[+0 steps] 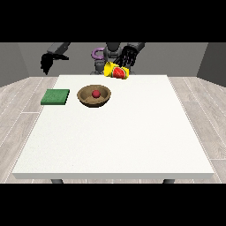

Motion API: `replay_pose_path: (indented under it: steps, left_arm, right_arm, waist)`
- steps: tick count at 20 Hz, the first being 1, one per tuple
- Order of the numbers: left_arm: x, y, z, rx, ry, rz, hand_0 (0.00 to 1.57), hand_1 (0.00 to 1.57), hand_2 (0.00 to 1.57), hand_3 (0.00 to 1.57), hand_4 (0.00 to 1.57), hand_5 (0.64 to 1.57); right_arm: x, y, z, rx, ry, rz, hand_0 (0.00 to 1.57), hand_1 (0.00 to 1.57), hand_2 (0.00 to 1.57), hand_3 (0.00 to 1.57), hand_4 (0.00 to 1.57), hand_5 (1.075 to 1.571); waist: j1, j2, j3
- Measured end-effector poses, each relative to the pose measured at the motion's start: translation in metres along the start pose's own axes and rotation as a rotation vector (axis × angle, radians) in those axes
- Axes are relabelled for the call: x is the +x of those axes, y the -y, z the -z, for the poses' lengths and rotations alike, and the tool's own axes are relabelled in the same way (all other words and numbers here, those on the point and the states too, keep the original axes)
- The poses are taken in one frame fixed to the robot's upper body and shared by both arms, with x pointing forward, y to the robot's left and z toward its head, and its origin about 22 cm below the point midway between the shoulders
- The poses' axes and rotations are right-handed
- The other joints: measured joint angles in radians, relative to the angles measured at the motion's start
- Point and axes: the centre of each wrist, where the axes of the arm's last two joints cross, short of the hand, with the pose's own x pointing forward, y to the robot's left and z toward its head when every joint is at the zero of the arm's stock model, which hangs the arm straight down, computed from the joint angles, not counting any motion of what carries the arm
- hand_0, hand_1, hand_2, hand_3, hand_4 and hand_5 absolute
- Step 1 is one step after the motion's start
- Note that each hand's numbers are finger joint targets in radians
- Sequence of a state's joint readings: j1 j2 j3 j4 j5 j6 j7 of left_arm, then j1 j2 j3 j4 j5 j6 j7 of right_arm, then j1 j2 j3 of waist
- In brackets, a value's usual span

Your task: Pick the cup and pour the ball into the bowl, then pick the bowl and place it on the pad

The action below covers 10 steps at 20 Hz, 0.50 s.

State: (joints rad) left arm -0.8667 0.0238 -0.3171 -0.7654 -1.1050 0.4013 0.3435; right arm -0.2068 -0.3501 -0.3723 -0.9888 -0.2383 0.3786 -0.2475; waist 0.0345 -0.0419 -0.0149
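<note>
A brown wooden bowl (94,96) stands on the white table (119,141) at the back left, with a red ball (95,93) inside it. To its left lies a flat green pad (55,96). A yellow cup (114,70) with a red print on its side is held tipped above the table's far edge. The hand at the view's right (127,55) grips the cup, holding it up off the table. The hand at the view's left (47,62) hangs beyond the table's back left corner, fingers drooping and holding nothing.
The robot's torso (102,57) stands behind the far edge. A wide stretch of bare white table runs from the bowl to the front edge and to the right side.
</note>
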Motion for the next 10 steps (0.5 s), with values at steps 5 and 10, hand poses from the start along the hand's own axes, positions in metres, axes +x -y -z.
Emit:
replay_pose_path:
  steps: [5,10]
  left_arm:
    - [-0.023,-0.002,-0.017,0.044,-0.175,-0.483,0.00,0.00,0.00,0.00,0.00,1.556]
    - [-0.035,-0.006,-0.037,0.052,-0.124,-0.845,0.00,0.00,0.00,0.00,0.00,1.566]
  right_arm:
    - [0.007,-0.028,0.022,0.015,0.064,0.021,0.00,0.00,0.00,0.00,0.29,1.570]
    - [0.010,-0.069,0.042,-0.013,0.100,0.026,0.00,0.00,0.00,0.00,0.24,1.571]
  waist:
    - [-0.007,0.106,-0.0056]
    - [0.036,0.172,0.0014]
